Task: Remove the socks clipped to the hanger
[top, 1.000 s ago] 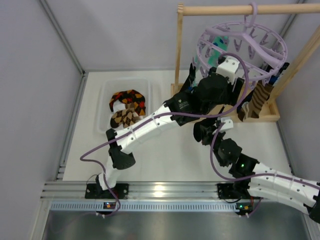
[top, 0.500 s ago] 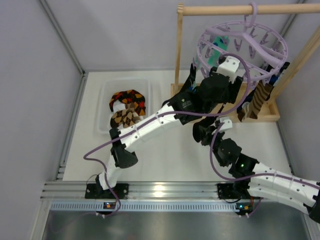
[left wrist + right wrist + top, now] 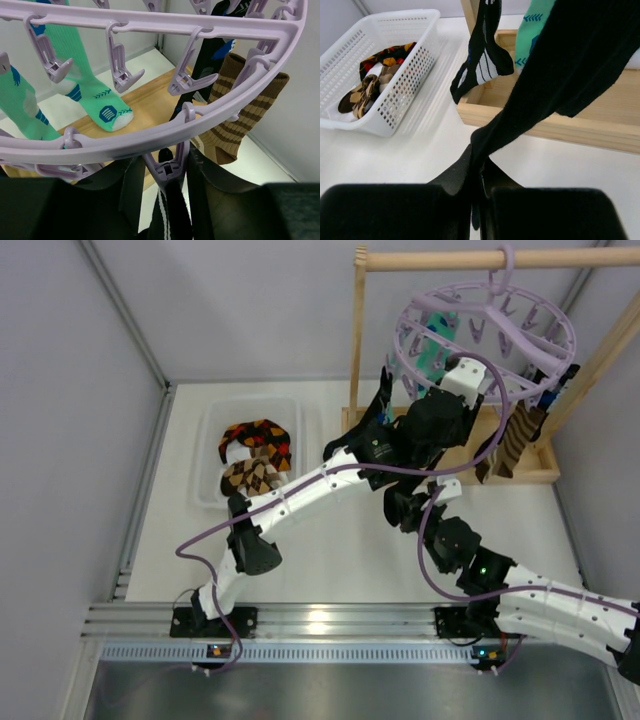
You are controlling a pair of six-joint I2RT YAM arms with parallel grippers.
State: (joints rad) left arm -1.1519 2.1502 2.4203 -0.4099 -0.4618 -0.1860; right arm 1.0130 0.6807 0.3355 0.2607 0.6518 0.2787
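Observation:
The lavender hanger hangs from the wooden rail, and its ring crosses the left wrist view. My left gripper reaches up under the ring and is closing on a clip that holds a black sock with a white stripe. That black sock stretches down to my right gripper, which is shut on its toe, low by the wooden base. Teal socks, a brown striped sock and another black sock with blue-white marks hang clipped nearby.
A white basket with brown-orange argyle socks sits to the left on the table. The wooden frame's post and base stand right behind my grippers. Grey walls close in on both sides.
My left gripper has shifted a little under the ring, and its jaws have narrowed onto the clip. The right arm has stayed still with the sock.

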